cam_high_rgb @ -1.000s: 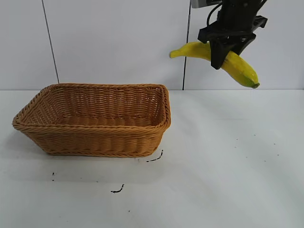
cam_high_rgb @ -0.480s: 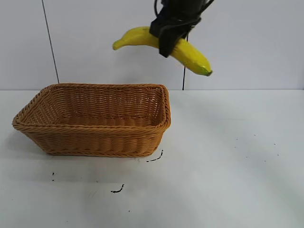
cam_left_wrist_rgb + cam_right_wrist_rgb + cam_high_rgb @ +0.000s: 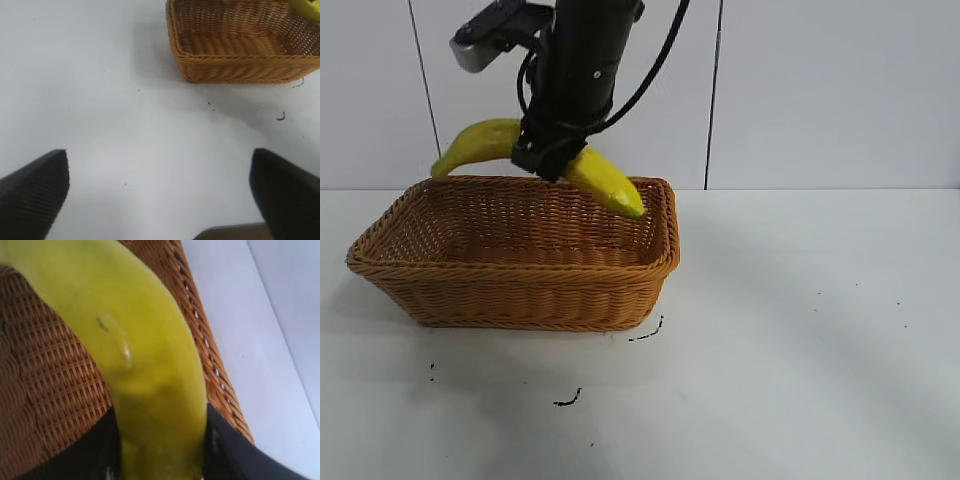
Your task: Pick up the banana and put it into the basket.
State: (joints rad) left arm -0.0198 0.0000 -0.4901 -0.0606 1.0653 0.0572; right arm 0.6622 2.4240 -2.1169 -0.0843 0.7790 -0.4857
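The yellow banana [image 3: 610, 185] hangs in my right gripper [image 3: 552, 155], which is shut on its middle. It sits just above the back part of the tan wicker basket [image 3: 520, 265], greenish tip tilted down inside the right rim, stem end over the back left rim. In the right wrist view the banana [image 3: 145, 365] fills the space between the black fingers [image 3: 227, 445], with the basket weave [image 3: 50, 370] under it. My left gripper [image 3: 160, 190] is open and empty over bare table, well away from the basket [image 3: 240, 60]; a bit of banana [image 3: 306, 7] shows there.
The basket stands at the left on a white table [image 3: 800, 330]. Small black marks [image 3: 567, 400] lie on the table in front of the basket, one [image 3: 648, 333] at its right front corner. A white panelled wall stands behind.
My right arm has carried the banana from the upper right leftward and down, to just above the back of the basket. The basket has not moved.
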